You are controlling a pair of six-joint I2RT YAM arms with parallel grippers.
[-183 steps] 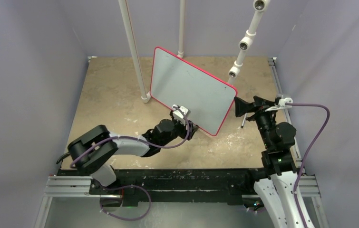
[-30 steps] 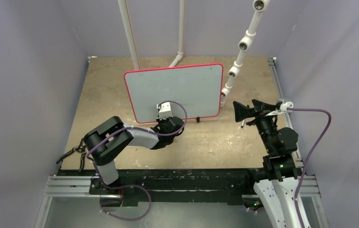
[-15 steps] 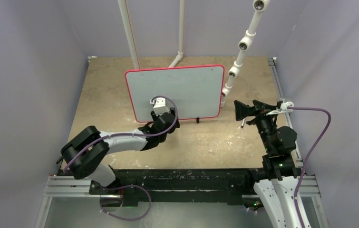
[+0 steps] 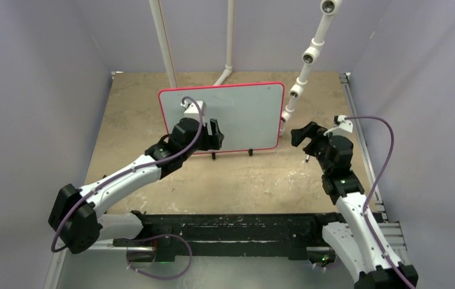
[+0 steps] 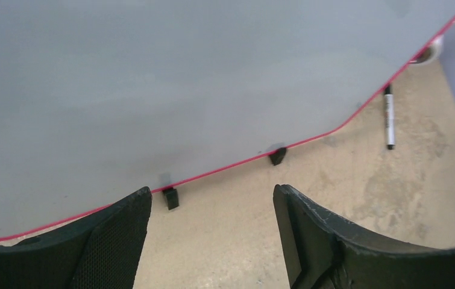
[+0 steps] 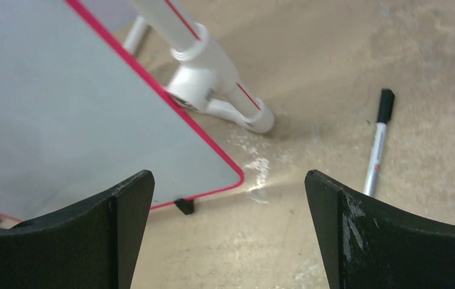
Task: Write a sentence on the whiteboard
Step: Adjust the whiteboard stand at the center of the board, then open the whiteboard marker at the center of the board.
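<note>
You have the whiteboard (image 4: 243, 114) standing on its small black feet (image 5: 170, 197) toward the back middle of the tan tabletop (image 4: 128, 126). Its long side is down, its red-pink rim shows all round, and its face is turned toward the arm bases. The face reads plain pale grey in all three views. Your left arm reaches forward across the tabletop, and the left claw (image 4: 214, 133) sits in front of the board's lower left part, just above the bottom rim. In the left wrist view that claw (image 5: 211, 192) is spread wide with nothing between its fingers (image 5: 122, 235); the rim and two feet show through the gap. Your right claw (image 4: 305, 137) hangs off the board's right end, near it but apart. From the right wrist view that claw (image 6: 229, 176) is also spread wide and holds nothing, framing the board's lower right corner and one foot. A jointed white pipe (image 4: 300, 84) slants down behind that right edge to a foot on the tabletop; whether pipe and board touch cannot be told. A marker (image 6: 376, 153) with a white barrel and black cap lies flat on the tabletop to the right of the pipe's foot, apart from the board and close under the right claw in the overhead view.
</note>
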